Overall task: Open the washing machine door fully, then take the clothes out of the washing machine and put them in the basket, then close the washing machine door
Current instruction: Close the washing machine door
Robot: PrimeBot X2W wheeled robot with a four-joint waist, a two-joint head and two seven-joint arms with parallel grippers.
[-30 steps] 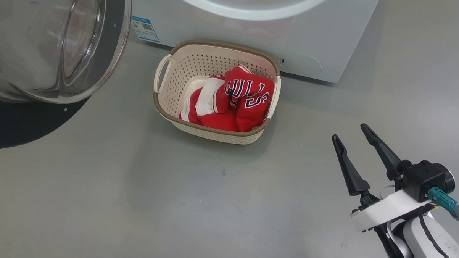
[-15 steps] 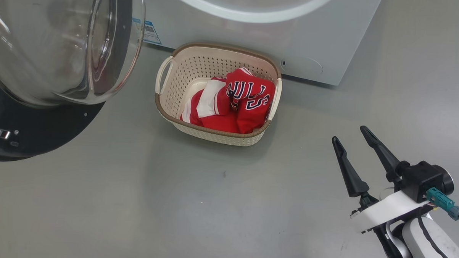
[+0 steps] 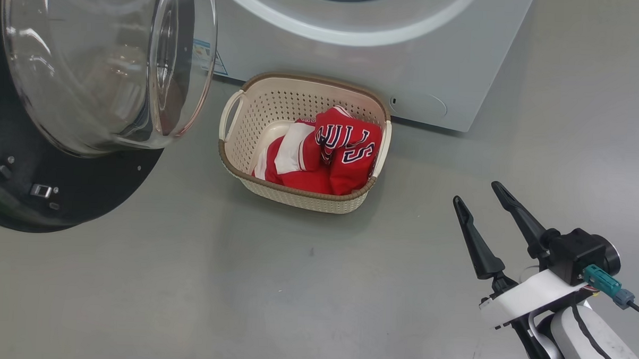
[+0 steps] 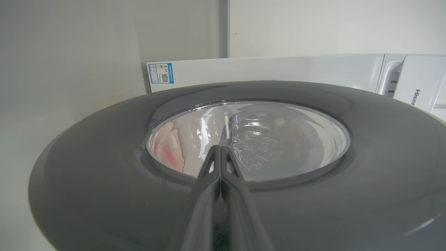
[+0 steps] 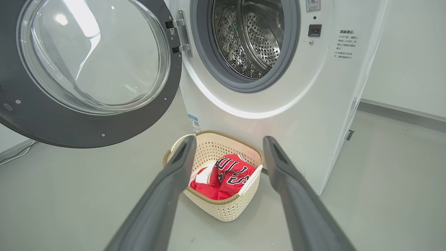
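Lying crumpled in the basket [image 3: 297,201], the clothes [image 3: 347,159] are a red jersey with white trim whose dark, white-edged letters read "ULLS", the start of the word folded out of sight. The basket, cream and perforated with a brown rim, sits on the grey floor [image 3: 294,285] just in front of the washing machine [image 3: 408,60], towards its left side. A blue-bordered label [image 4: 160,72] with a QR code is stuck at the machine's lower left corner, its print too fine to read. The left wrist view adds the letters [image 4: 417,97] "Hise" on a white panel, cut off by the door's dark rim. The right wrist view takes in the perforated steel drum [image 5: 258,38], the grey gasket [image 5: 205,52], the hinge [image 5: 181,31] and a block of small print [image 5: 345,43] right of the opening, unreadable, while the head view stops at the machine's lower front. The washing machine door [image 5: 69,129] stands open at the left. The left end effector [image 4: 220,150] points at the door's outer glass with its fingers pressed together, holding nothing; contact cannot be judged. The right end effector [image 3: 476,193] hangs at the near right, fingers spread wide and empty, well apart from the basket.
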